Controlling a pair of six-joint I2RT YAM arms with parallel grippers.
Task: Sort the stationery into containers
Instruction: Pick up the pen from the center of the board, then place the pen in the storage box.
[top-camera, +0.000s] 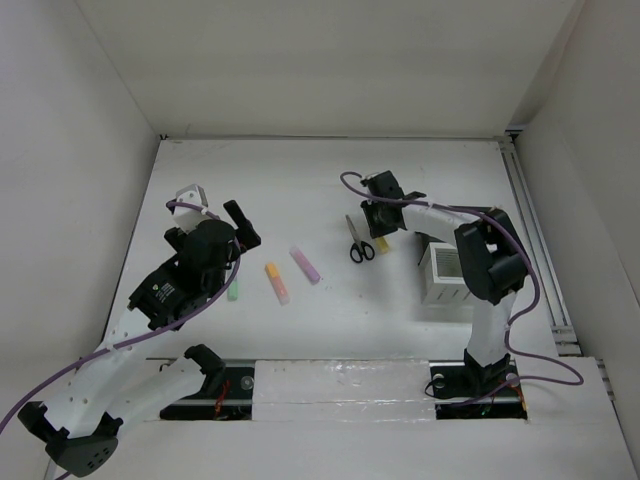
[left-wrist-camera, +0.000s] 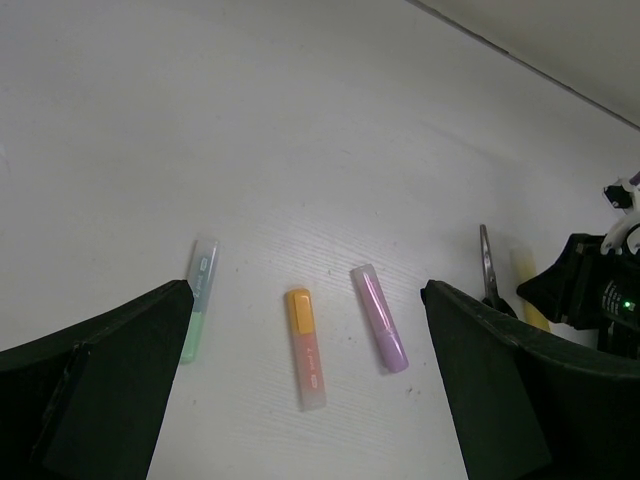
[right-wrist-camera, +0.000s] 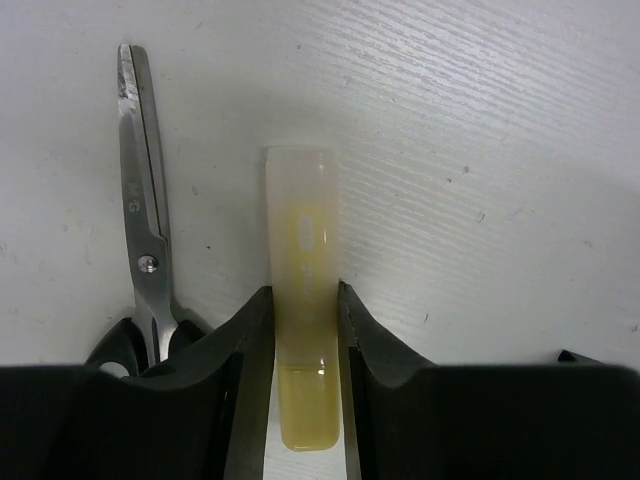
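1. On the white table (top-camera: 300, 180), right of centre: yellow marker (right-wrist-camera: 303, 220), lying flat, with its clear pale end pointing away from the right wrist camera.
2. Right gripper (right-wrist-camera: 303, 290): pinching the yellow marker, one finger pressed against each long side, low over the table.
3. Scissors (right-wrist-camera: 140, 200): black handles, blades closed. They lie just beside the yellow marker and roughly parallel to it, not touching. The handles are partly hidden behind a gripper finger.
4. Left gripper (left-wrist-camera: 305, 288): fingers spread wide with nothing between them, held above the table left of centre.
5. Green marker (left-wrist-camera: 198, 300), orange marker (left-wrist-camera: 305, 350), purple marker (left-wrist-camera: 380, 318): a loose row lying flat, each apart from the next, well left of the scissors.
6. Organizer (top-camera: 445, 275): only a white slatted part shows, standing right of the yellow marker and partly covered by the right arm. Its contents cannot be told.
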